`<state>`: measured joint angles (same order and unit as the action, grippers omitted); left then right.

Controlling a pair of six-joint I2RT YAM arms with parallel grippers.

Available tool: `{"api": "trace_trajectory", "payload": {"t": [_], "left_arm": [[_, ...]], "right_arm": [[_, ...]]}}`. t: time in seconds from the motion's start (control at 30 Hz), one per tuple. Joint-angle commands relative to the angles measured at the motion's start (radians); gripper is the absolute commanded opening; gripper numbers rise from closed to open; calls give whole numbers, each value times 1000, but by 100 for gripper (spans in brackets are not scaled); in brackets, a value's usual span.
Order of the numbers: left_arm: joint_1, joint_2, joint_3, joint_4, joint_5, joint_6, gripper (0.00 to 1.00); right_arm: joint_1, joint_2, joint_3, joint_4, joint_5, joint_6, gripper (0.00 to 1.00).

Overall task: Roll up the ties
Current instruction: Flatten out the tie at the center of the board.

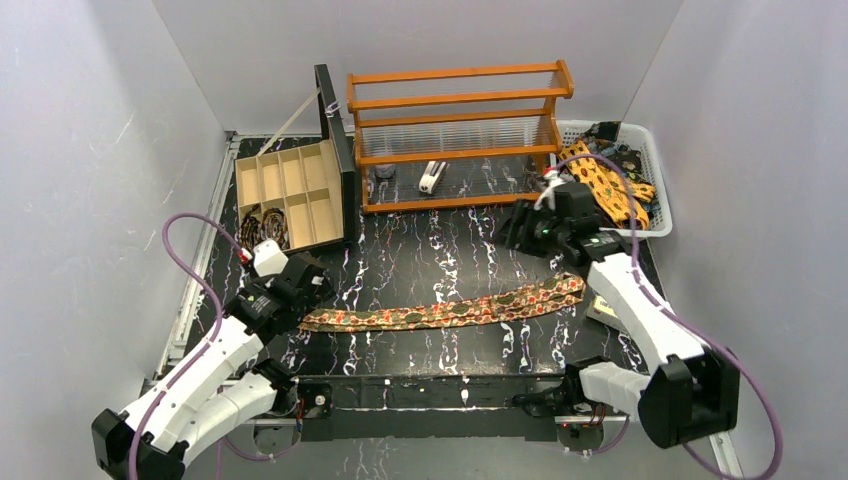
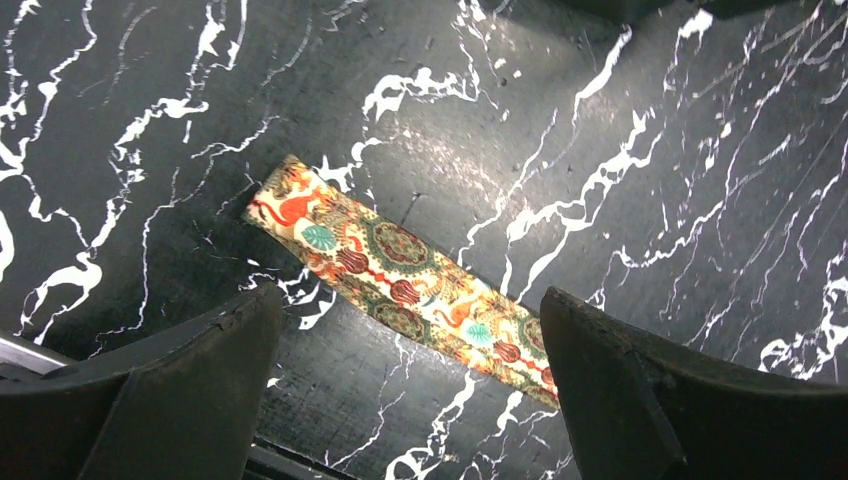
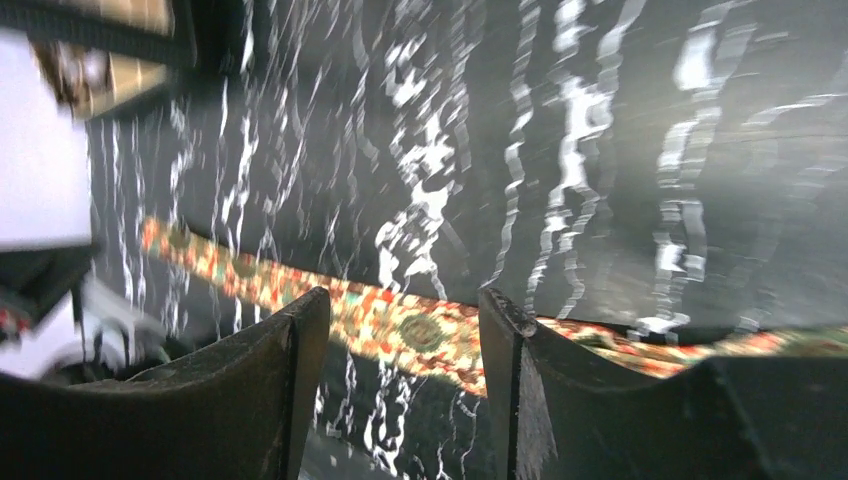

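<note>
Up close, the fingers of the left gripper (image 2: 410,300) are seen spread wide with nothing gripped. The narrow end of the patterned tie (image 2: 350,245) is laid flat on the black marble table (image 2: 650,150) between them. The right gripper (image 3: 400,305) is parted roughly halfway, also empty, with the tie seen below it, pretty blurry though. The tie's stretched out unrolled across the table's near-middle.

A long patterned fabric necktie (image 1: 450,308) lies flat across the middle of the black marbled desk (image 1: 430,250), running left to right. The left claw (image 1: 315,288) is over its left end, and the right claw (image 1: 512,232) is behind its right end. Along the back, from left to right, stand an open wooden compartment box (image 1: 300,190), an orange wooden slatted rack (image 1: 460,100) and a white plastic basket (image 1: 655,190) holding yellow patterned ties (image 1: 605,185).
</note>
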<state>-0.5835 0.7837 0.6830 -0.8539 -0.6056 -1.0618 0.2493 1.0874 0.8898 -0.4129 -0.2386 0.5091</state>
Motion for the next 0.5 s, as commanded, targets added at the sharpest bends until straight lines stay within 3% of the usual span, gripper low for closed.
{"api": "trace_trajectory", "payload": {"t": [0.0,0.1,0.27,0.47], "left_arm": [[29,48,39,30,95,101,98],[134,97,30,53,214,167,98],[372,106,4,154,457,271,98],[506,159,-18,200,650,274,98]], "right_arm": [[178,103,-24,137,-196,-91,63],[312,159,-30,189,-96,-156,63],[404,217,-51,309,-106,-186,62],[577,245,-147,404,-153,-319,62]]}}
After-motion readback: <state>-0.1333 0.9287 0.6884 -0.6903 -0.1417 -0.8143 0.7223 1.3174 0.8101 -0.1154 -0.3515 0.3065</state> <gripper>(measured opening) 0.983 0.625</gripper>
